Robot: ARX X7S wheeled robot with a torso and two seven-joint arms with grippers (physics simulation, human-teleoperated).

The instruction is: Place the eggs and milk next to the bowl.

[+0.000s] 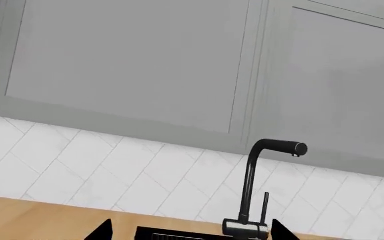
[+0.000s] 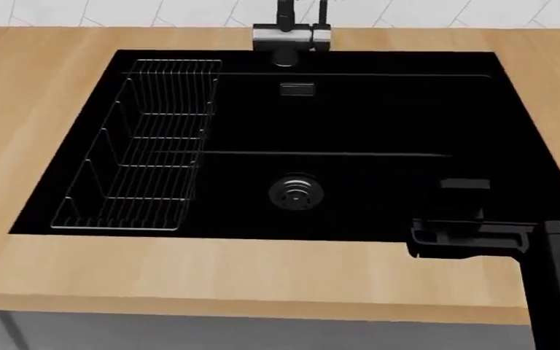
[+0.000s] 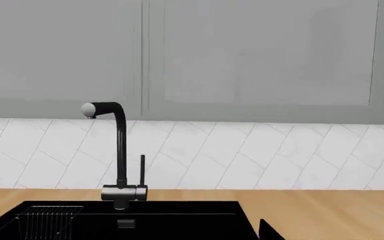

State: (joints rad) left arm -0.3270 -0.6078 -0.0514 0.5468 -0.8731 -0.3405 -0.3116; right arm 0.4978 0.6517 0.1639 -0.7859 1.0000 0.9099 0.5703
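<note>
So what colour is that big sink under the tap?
Black, a deep rectangular sink set in a light wooden counter; the head view shows it best.

The right arm (image 2: 513, 244) is matte black, blocky, with ribbed housing.

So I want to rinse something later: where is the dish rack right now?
In the head view, the wire dish rack sits inside the black sink, against its left wall, left of the drain.
</note>
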